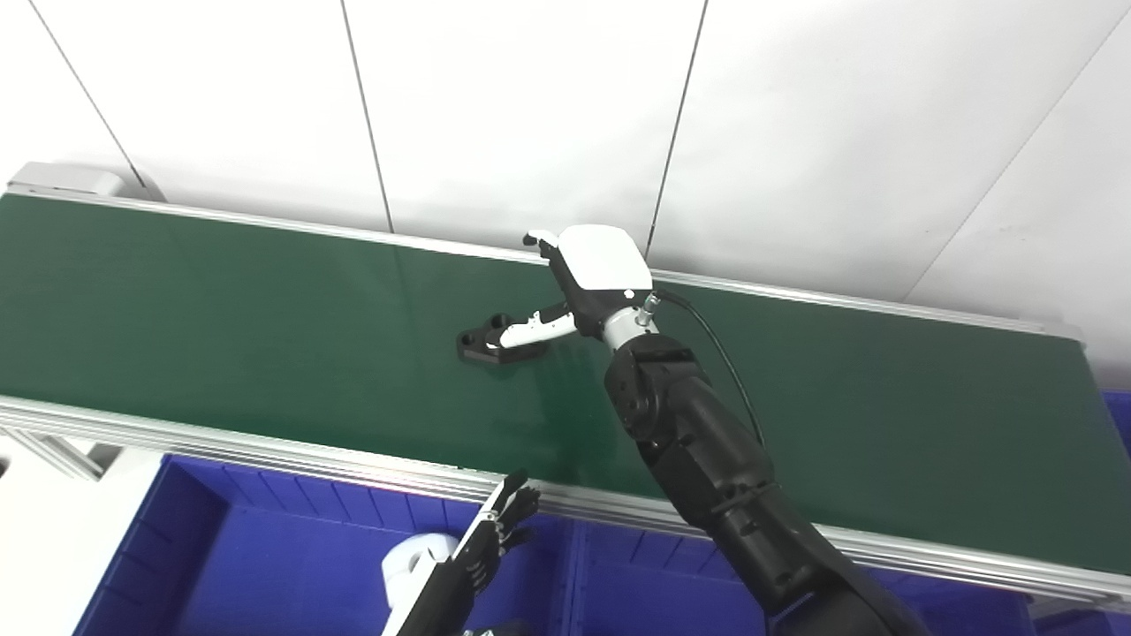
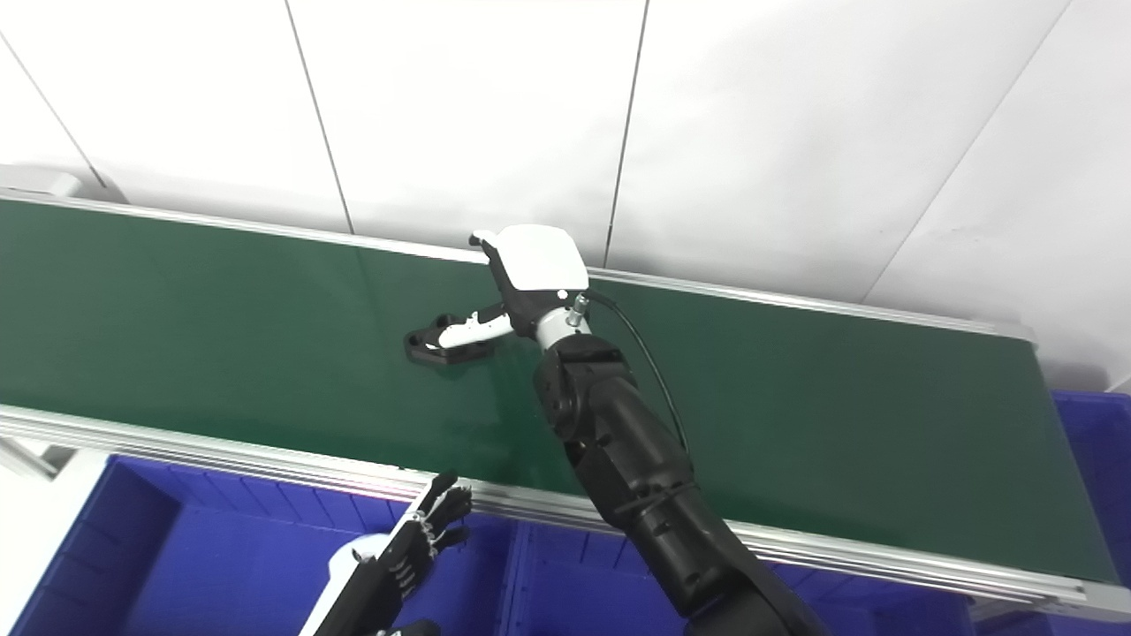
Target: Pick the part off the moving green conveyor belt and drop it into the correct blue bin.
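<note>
A small black part (image 1: 482, 346) with holes lies on the green conveyor belt (image 1: 221, 300), near its middle. My right hand (image 1: 592, 269), white-backed on a black arm, hovers just right of the part with its fingers apart. Its white thumb (image 1: 530, 331) reaches across the top of the part, and one fingertip points toward the belt's far rail. Nothing is held. My left hand (image 1: 495, 530) is open and flat at the bottom of the view, above a blue bin (image 1: 265, 548) in front of the belt.
A white object (image 1: 411, 561) lies in the left blue bin, beside my left hand. A second blue bin (image 1: 636, 583) adjoins it to the right, and another (image 2: 1091, 442) shows past the belt's right end. Aluminium rails (image 1: 265, 446) edge the belt; white wall panels stand behind it.
</note>
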Available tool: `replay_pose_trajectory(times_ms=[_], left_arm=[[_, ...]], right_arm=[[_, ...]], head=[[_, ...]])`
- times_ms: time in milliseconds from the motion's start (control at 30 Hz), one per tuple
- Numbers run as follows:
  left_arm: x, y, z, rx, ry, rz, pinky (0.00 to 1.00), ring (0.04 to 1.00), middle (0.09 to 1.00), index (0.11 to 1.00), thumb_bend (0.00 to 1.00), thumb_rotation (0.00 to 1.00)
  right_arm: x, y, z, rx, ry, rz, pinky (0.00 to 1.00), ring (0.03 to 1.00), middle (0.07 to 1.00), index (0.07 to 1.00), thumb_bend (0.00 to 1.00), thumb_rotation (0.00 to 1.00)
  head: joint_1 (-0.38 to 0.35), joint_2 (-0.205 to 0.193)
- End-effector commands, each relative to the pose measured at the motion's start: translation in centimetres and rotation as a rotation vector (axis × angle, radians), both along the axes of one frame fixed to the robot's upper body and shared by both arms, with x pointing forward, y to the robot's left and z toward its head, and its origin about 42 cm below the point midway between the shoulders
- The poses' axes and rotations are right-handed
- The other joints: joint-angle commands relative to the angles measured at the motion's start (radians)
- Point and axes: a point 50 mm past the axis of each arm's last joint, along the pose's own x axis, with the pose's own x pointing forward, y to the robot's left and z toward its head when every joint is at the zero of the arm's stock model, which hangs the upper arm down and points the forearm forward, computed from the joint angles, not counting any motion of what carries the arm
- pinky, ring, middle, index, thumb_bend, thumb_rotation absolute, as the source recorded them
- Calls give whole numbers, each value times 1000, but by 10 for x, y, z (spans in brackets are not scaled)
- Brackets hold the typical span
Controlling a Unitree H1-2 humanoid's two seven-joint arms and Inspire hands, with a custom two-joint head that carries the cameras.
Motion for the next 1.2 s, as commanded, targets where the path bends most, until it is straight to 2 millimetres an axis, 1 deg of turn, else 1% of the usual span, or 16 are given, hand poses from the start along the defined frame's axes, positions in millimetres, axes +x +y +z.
replay_pose_trajectory(times_ms=[0,67,200,367,533,600,633,733,767,800,833,867,967,1033,1100,1167], left_arm=[[-1,-5,10,-17,-63,3,862,926,942,971,783,745],[-2,-7,12,-19,-64,5,864,923,941,969,774,737],[-5,-8,14,-7,-59,6,876,927,941,967,787,738],[-5,-8,16,-14,-52,-6,886,938,951,972,782,730],[-5,-6,18,-9,-43,-15,895,938,949,974,793,745],[-5,-6,19,0,-33,-18,889,936,951,974,807,751],[-6,-6,19,3,-30,-18,888,938,954,975,810,751],[-6,-7,18,-3,-32,-17,887,939,953,975,808,746],[-6,-7,18,-5,-35,-19,889,939,954,976,798,742],[-6,-7,18,-5,-32,-19,889,940,954,977,796,741],[-6,-7,18,-4,-30,-19,888,939,953,976,800,735],[-6,-7,18,-6,-31,-18,887,939,953,976,801,733],[-6,-8,18,0,-36,-28,883,938,956,980,786,737],[-6,-8,19,3,-33,-29,883,939,959,982,790,740],[-6,-8,20,2,-23,-26,878,935,956,976,799,722],[-7,-8,22,3,-13,-25,875,933,953,973,814,716]], right_arm=[[12,12,19,8,-54,7,458,602,792,843,955,668],[15,12,12,-19,-39,3,451,603,792,842,948,668],[21,5,-1,-91,-22,2,452,627,791,813,944,627],[19,-2,-12,-191,-1,29,412,564,778,793,948,609],[11,0,-24,-213,52,42,377,518,686,761,913,606],[3,2,-35,-200,69,46,334,463,622,725,881,585],[0,3,-40,-192,74,50,313,430,574,680,820,546],[-7,5,-51,-167,78,55,281,381,495,618,750,519],[-9,5,-53,-152,79,52,237,319,417,568,688,453],[-11,6,-57,-136,82,49,226,303,398,556,672,436],[-13,6,-59,-125,84,48,199,267,361,513,575,275],[-15,7,-62,-116,82,50,188,252,346,495,535,209],[-22,9,-69,-89,83,55,155,216,296,475,510,164],[-25,10,-72,-86,88,57,154,216,298,474,507,159],[-30,13,-77,-92,95,68,183,254,338,477,506,162],[-35,15,-81,-92,94,76,183,250,328,476,506,162]], head=[[9,2],[13,6],[13,11],[14,19],[19,23],[20,26],[20,26],[28,31],[28,31],[28,31],[28,31],[27,33],[28,34],[29,35],[31,37],[30,37]])
